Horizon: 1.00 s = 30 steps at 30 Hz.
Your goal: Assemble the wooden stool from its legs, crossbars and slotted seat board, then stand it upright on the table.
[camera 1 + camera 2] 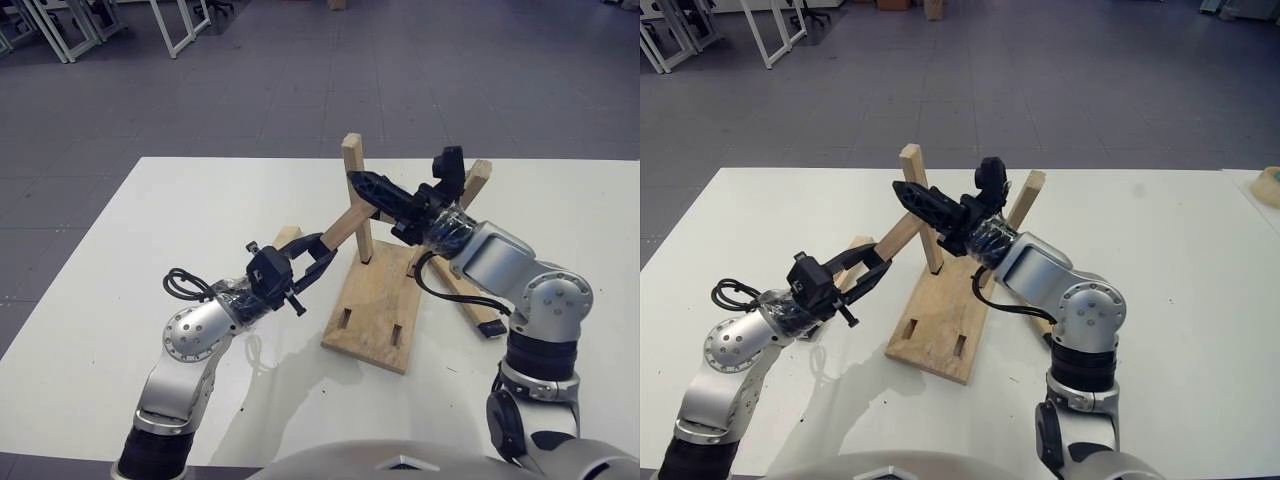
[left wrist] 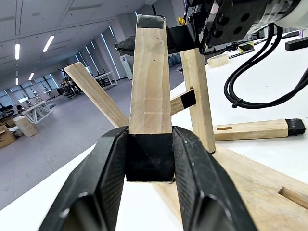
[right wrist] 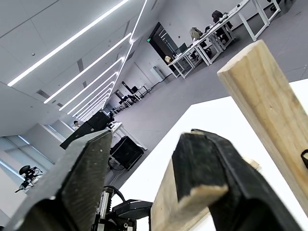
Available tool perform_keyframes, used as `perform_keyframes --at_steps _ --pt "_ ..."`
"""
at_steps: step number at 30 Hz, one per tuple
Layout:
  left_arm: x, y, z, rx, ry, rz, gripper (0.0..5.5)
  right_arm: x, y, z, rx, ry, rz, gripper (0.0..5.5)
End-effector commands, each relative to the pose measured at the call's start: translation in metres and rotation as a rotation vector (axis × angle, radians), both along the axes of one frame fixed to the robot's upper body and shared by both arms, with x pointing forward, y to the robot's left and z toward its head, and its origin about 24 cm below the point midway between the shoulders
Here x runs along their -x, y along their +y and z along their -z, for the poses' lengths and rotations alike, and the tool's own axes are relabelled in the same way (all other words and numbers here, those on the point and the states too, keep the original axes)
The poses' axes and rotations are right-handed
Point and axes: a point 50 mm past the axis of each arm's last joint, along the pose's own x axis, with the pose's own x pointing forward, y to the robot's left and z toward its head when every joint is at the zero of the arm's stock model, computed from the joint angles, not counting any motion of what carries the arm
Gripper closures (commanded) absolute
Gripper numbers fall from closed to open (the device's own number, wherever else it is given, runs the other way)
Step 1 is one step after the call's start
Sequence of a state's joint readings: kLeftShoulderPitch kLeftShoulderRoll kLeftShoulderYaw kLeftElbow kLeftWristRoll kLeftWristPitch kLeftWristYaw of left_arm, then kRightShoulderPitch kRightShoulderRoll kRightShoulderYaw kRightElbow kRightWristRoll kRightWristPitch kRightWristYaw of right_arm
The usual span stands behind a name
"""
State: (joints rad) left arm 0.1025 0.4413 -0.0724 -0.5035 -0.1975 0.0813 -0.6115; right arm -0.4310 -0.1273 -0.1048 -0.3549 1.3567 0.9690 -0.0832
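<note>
While the left end effector [image 1: 318, 255] is held well above the white worktop [image 1: 150, 220], its two fingers [image 2: 202, 183] are pressed in on the black-taped end of a slanting wooden bar [image 1: 340, 228], pinching it from both sides. That bar rises away from the grip towards an upright leg [image 1: 354, 165], which stands on the slotted seat board [image 1: 370, 320] lying flat near the middle of the worktop. The right end effector [image 1: 362, 184] hangs at the upper part of the upright leg with its fingers spread wide; one finger [image 3: 207, 178] touches the upper end of a wooden piece, and the other stands clear in the air. Just behind the right wrist, a second leg [image 1: 477, 178] leans at a tilt. Another leg with a slot and a black tip [image 2: 250, 130] lies flat on the worktop beside the seat board's right edge, under the right forearm. A black cable [image 2: 240, 91] loops down from the right wrist, hanging in front of that lying leg. Open slots show at the near end of the seat board.
</note>
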Motion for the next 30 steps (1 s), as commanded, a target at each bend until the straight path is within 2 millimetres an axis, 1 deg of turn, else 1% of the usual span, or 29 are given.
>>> perform_keyframes --at_steps 1,2,6,7,10,12,16,17,18,19,20,22,24,25,27,28,30 --pt "-0.003 0.003 -0.001 -0.019 -0.011 -0.016 4.17 0.000 -0.001 0.004 0.011 0.007 0.021 3.30" --pt "-0.003 0.004 -0.001 -0.021 -0.011 -0.017 4.17 0.000 -0.002 0.004 0.011 0.008 0.021 3.43" --pt "-0.005 0.006 0.000 -0.023 -0.010 -0.027 4.17 -0.001 -0.004 0.004 0.021 -0.001 0.019 4.32" --pt "-0.006 0.006 0.000 -0.022 -0.010 -0.028 4.17 -0.002 -0.005 0.005 0.032 -0.007 0.020 4.40" --pt "-0.007 0.006 -0.001 -0.013 -0.015 -0.029 4.17 -0.004 -0.009 0.007 0.087 -0.027 0.035 4.91" --pt "-0.008 0.006 -0.003 -0.010 -0.021 -0.031 4.17 -0.005 -0.012 0.008 0.104 -0.037 0.044 5.05" --pt "-0.010 0.005 -0.005 0.006 -0.035 -0.032 4.17 -0.006 -0.013 0.004 0.076 -0.049 0.036 5.08" --pt "-0.010 0.005 -0.005 0.000 -0.042 -0.027 3.81 -0.006 -0.014 0.002 0.070 -0.053 0.035 5.08" --pt "-0.010 0.006 -0.005 -0.013 -0.047 -0.026 3.69 -0.006 -0.015 0.001 0.069 -0.055 0.038 5.10" --pt "-0.009 0.008 -0.002 -0.032 -0.042 -0.022 3.44 -0.007 -0.018 0.002 0.080 -0.055 0.051 5.10" --pt "-0.007 0.011 0.000 -0.050 -0.030 -0.023 3.35 -0.007 -0.023 0.005 0.096 -0.049 0.069 5.10" --pt "-0.003 0.016 0.006 -0.078 0.000 -0.013 3.35 -0.006 -0.035 0.012 0.139 -0.032 0.100 5.10" --pt "-0.002 0.026 0.011 -0.072 0.016 -0.040 3.35 0.003 -0.055 0.023 0.212 -0.010 0.116 5.10" --pt "-0.004 0.032 0.013 -0.066 0.021 -0.068 3.35 0.010 -0.065 0.028 0.249 0.000 0.112 5.10" --pt "-0.013 0.050 0.015 -0.058 0.003 -0.197 3.30 0.024 -0.089 0.038 0.366 0.021 0.095 5.10" --pt "-0.016 0.055 0.016 -0.062 -0.007 -0.238 3.30 0.028 -0.096 0.041 0.400 0.028 0.092 5.10" --pt "-0.020 0.059 0.014 -0.027 -0.033 -0.325 3.30 0.028 -0.119 0.043 0.476 0.030 0.133 5.10"
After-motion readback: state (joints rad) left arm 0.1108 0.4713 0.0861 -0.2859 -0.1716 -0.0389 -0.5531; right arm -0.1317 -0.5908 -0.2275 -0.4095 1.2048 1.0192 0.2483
